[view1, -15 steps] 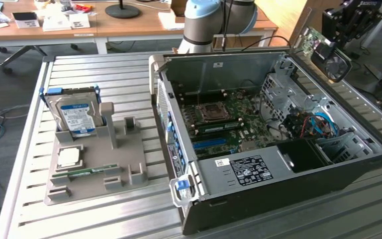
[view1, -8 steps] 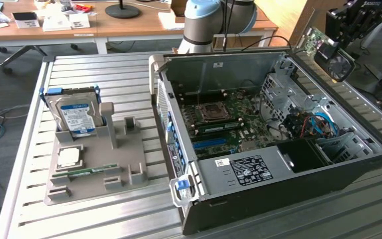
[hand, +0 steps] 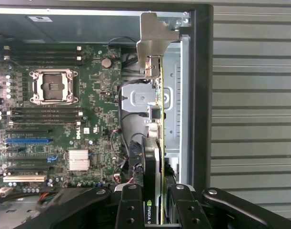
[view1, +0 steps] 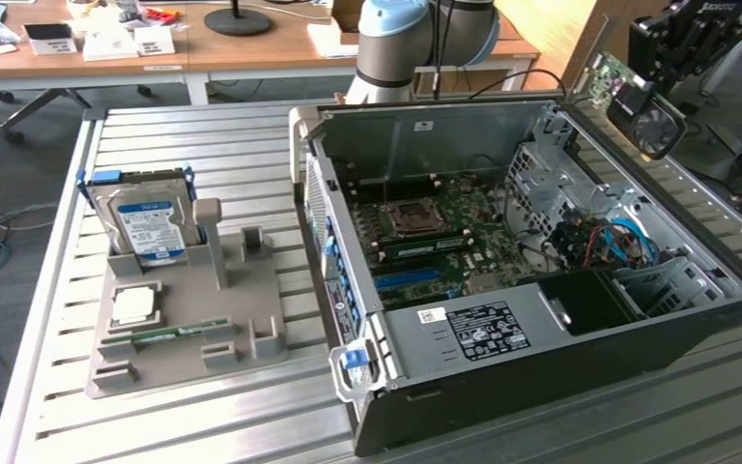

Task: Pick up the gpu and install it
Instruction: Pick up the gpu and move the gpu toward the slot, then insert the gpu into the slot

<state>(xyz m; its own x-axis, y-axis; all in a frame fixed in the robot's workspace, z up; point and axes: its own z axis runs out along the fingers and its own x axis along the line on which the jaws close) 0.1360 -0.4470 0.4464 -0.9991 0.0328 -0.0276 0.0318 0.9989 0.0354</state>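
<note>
The gpu [view1: 655,124] hangs in the air above the far right corner of the open computer case [view1: 680,319], at the exterior view's upper right. Its black round fan and green board face the camera. My gripper [view1: 665,66] is shut on the card's upper part. In the wrist view the gpu [hand: 154,148] runs edge-on away from my gripper [hand: 155,212], with its silver end bracket [hand: 152,38] at the far end. It hovers over the case's metal bay beside the motherboard [hand: 88,95], clear of the board.
The case lies on its side on a slatted metal table [view1: 216,145], with a blue slot [hand: 26,141] among the motherboard's expansion slots. At the exterior view's left a grey holder [view1: 190,338] carries a hard drive [view1: 146,224], a processor [view1: 132,307] and a memory stick [view1: 165,333]. The arm's base [view1: 390,48] stands behind the case.
</note>
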